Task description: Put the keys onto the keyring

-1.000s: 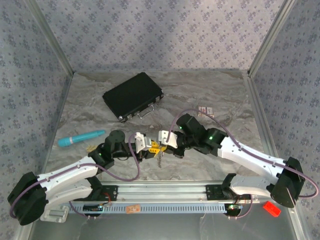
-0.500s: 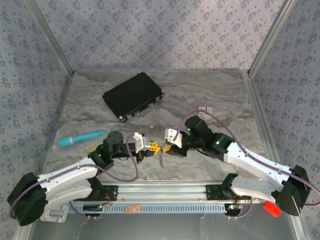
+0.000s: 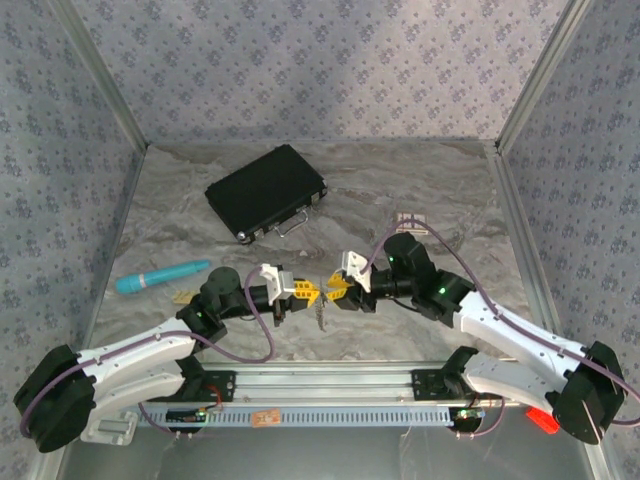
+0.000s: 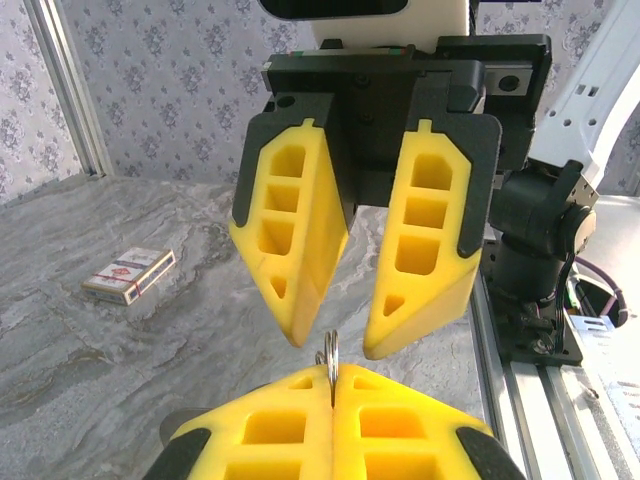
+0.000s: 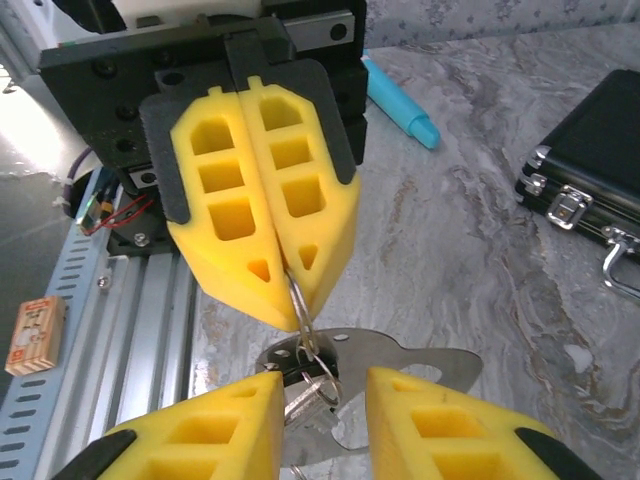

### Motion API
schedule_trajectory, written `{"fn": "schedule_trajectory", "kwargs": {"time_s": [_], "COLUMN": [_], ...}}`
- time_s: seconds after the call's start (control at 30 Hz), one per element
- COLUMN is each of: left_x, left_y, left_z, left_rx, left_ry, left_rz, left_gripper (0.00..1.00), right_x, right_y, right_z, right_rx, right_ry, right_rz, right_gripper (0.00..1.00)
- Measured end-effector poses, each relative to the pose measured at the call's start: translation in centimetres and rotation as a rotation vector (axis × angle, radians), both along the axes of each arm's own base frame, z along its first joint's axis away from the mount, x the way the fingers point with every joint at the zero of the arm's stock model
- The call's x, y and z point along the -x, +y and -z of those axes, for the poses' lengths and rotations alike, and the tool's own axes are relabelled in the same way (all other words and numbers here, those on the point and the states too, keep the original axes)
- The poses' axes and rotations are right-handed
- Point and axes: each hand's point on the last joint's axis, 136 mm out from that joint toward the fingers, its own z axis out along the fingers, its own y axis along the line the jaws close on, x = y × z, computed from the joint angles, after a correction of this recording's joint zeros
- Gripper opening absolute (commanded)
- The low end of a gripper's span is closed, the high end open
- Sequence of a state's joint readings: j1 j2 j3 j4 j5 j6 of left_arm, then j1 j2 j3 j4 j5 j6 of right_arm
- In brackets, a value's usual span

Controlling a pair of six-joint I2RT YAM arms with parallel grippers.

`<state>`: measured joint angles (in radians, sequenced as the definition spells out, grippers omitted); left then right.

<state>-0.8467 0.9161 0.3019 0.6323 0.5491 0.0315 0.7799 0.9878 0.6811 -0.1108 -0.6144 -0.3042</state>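
From above, the left yellow-padded gripper [image 3: 304, 292] and right yellow-padded gripper [image 3: 335, 290] meet tip to tip over the grey marbled table [image 3: 420, 190], with silver metal keys [image 3: 320, 315] hanging between them. Left wrist view: the left jaws are pressed together, pinching the thin silver keyring [image 4: 331, 358]. Right wrist view: the right jaws are spread, flanking the keys just below the ring.

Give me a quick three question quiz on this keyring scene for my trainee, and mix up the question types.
1. True or false: the left hand is shut on the keyring.
2. Which thing lies on the table beyond both hands? A) black case B) mug C) banana
3. Fill in: the right hand has its fingers ____, with the keys hanging between them.

Key: 1 true; 2 A; 3 apart.
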Motion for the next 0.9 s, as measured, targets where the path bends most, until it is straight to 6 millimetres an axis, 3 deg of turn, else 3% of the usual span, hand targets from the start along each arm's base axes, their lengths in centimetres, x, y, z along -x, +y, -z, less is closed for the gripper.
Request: {"fn": "schedule_trajectory", "kwargs": {"time_s": [0.3, 0.47, 0.63, 0.9], "left_x": [0.1, 0.1, 0.3, 0.2], "left_y": [0.0, 0.0, -0.1, -0.1], "left_z": [0.0, 0.0, 0.1, 0.3], "left_rx": [0.000, -0.001, -0.002, -0.005], "left_ry": [0.000, 0.002, 0.012, 0.015], "left_rz": [0.004, 0.009, 0.016, 0.016], "left_gripper": [0.00, 0.00, 0.00, 0.00], "right_x": [0.3, 0.1, 0.0, 0.0], "right_y": [0.0, 0.3, 0.7, 0.6], "right_z": [1.1, 1.4, 1.7, 1.4], "right_rx": [0.032, 0.050, 0.059, 0.060], "right_ry": [0.038, 0.044, 0.055, 0.038], "right_rz": [-0.019, -0.024, -0.035, -0.028], "right_gripper": [0.08, 0.02, 0.03, 0.22]}}
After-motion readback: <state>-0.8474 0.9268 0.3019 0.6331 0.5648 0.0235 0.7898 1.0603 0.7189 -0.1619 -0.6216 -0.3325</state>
